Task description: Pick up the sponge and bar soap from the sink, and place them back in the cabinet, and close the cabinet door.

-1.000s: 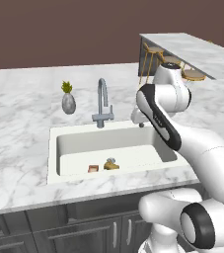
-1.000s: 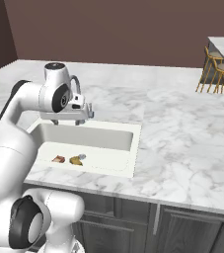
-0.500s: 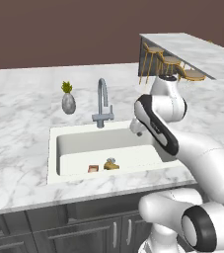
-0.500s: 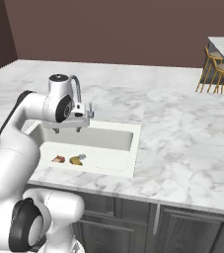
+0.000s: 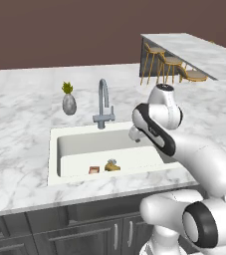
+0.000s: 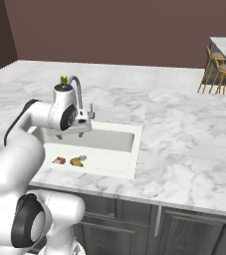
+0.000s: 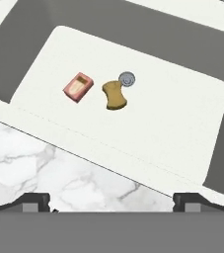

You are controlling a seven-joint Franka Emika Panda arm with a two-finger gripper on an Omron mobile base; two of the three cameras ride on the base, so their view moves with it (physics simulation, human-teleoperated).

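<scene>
The sponge (image 7: pixel 115 95), a mustard-yellow lump, lies on the floor of the cream-white sink (image 7: pixel 182 123), ahead of the spread, empty jaws of the robot's gripper (image 7: pixel 111 201). The two dark fingertips (image 7: pixel 32 201) stand far apart at the bottom of the hand view, above the marble surface (image 7: pixel 59 173) at the basin's near rim, holding nothing. The pinkish-brown bar soap (image 7: pixel 78 87) lies just beside the sponge, a narrow gap between them, and the round grey drain (image 7: pixel 127 78) touches the sponge's far corner. In the left base view the white arm (image 5: pixel 157 127) leans over the basin's right side, near the grey gooseneck faucet (image 5: pixel 103 104). A small plant in a grey vase (image 5: pixel 68 99) stands on the surface behind the sink.
</scene>
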